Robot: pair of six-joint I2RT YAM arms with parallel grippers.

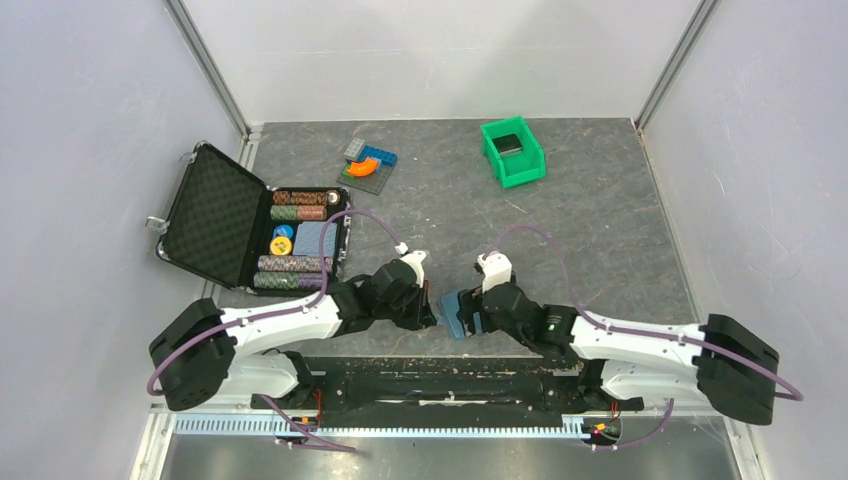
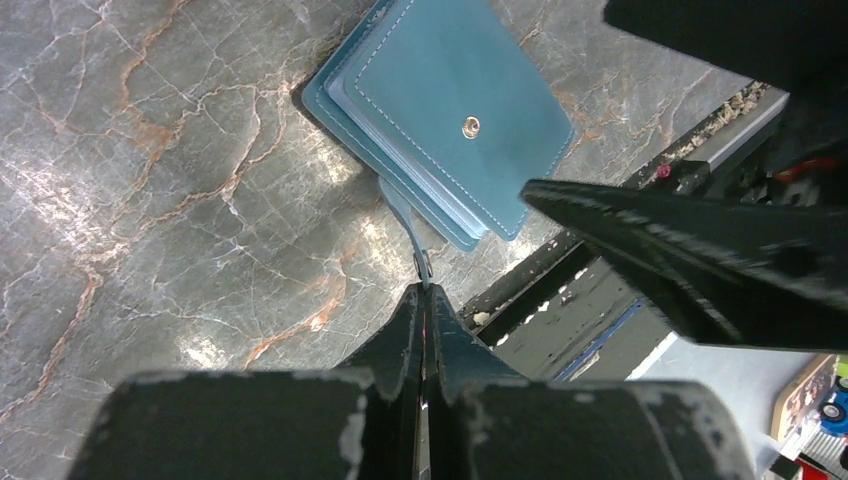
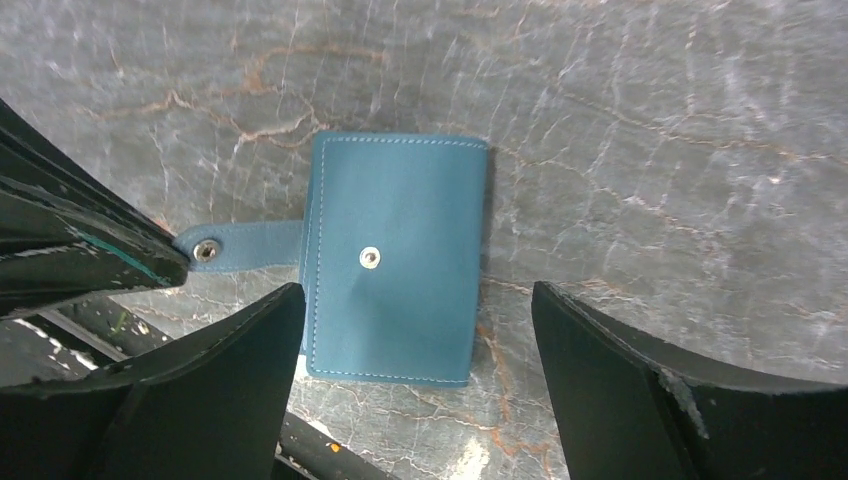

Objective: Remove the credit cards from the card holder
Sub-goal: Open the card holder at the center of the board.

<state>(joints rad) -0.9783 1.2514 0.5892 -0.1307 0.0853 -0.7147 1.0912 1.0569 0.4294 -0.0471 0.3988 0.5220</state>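
The card holder lies closed and flat on the bench, close to its near edge and about midway between the two arms. Its teal cover faces up with a small metal snap stud in the middle, and paler blue layers show along one edge in the left wrist view. The credit cards cannot be seen. A narrow strap with its own snap runs off the holder's left side.

The left end effector is pinched tight on the tip of that strap, with no gap between its fingers. The right end effector is spread wide above the holder, one finger over its near left corner and the other off to the right, over bare bench. Whether either finger touches the cover cannot be told.

At the far left, well away, a black foam-lined case stands open with rows of striped poker chips. Far centre lies a cluster of coloured toy blocks. To the far right of these sits a green bin with something dark and flat inside.
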